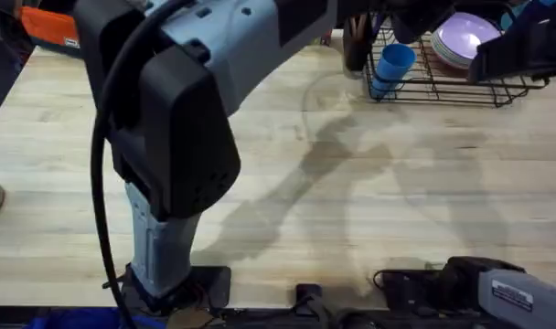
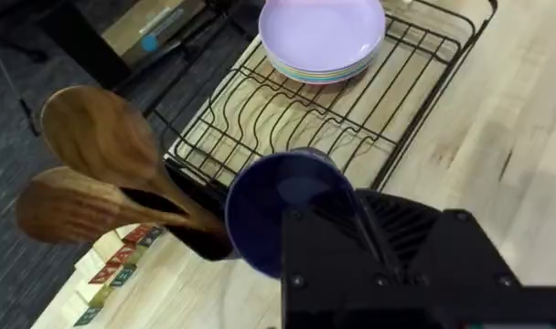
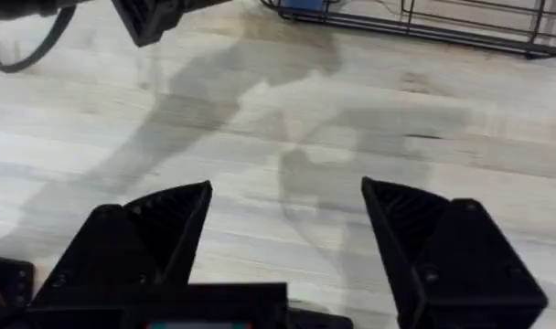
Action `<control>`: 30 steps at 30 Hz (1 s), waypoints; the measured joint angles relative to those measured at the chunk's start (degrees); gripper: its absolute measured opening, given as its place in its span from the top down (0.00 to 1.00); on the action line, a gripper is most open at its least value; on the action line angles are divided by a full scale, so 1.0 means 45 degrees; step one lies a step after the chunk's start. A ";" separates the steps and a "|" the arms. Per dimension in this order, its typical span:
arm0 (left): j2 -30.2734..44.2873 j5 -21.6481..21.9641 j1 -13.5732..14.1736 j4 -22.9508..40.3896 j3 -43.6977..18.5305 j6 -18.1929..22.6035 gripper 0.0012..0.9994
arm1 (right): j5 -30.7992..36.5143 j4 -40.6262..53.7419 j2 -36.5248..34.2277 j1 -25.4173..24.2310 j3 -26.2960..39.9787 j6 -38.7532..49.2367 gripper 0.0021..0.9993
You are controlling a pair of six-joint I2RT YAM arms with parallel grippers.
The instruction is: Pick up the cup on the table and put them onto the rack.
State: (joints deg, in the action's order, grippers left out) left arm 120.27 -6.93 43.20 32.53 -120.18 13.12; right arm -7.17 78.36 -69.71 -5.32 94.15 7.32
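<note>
Left claw (image 2: 351,228) gripping blue cup (image 2: 283,210) over black rack (image 2: 424,82) (purple plates (image 2: 324,37) inside), right claw (image 3: 287,228) wide open, empty

The left arm (image 1: 177,119) is looming large, dark and blurred under the overhead camera, blotting out a stretch of the bench left of the middle. In the left wrist view the left gripper's (image 2: 388,251) body is covering the lower side of the blue cup (image 2: 278,206), so the fingers' grip is not showing. The rack (image 2: 388,119) is running off the picture's top edge. The right gripper's (image 3: 287,247) body is getting cropped by the bottom edge.
</note>
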 joint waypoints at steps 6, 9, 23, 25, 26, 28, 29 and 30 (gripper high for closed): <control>0.0043 -0.0191 0.0015 0.0045 0.0000 0.0002 0.96 | 0.0145 0.0021 0.0003 0.0000 0.0000 0.0003 0.01; 0.0206 -0.0216 0.0015 0.0049 -0.0019 0.0002 0.96 | 0.0179 0.0021 0.0001 0.0000 0.0000 0.0003 0.01; 0.0729 -0.0216 0.0015 0.0286 -0.0019 0.0041 0.96 | 0.0217 0.0012 0.0000 0.0000 0.0000 0.0003 0.01; 0.0729 -0.0215 0.0015 0.0309 -0.0019 0.0045 0.96 | 0.0217 0.0012 0.0001 0.0000 0.0000 0.0003 0.01; 0.0729 -0.0211 0.0015 0.0353 -0.0019 0.0046 0.96 | 0.0217 0.0012 0.0000 0.0000 0.0000 0.0003 0.01; 0.0729 -0.0216 0.0015 0.0489 -0.0019 0.0045 0.96 | 0.0217 0.0012 0.0004 0.0000 0.0000 0.0003 0.01; 0.0729 -0.0214 0.0015 0.0537 -0.0019 0.0043 0.96 | 0.0217 0.0012 0.0002 0.0000 0.0000 0.0003 0.01; 0.0729 -0.0214 0.0015 0.0548 -0.0019 0.0046 0.96 | 0.0217 0.0012 0.0000 0.0000 0.0000 0.0003 0.01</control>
State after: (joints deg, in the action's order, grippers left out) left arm 123.55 -7.89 43.27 34.99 -120.27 13.32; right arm -6.20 78.41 -69.71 -5.32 94.15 7.33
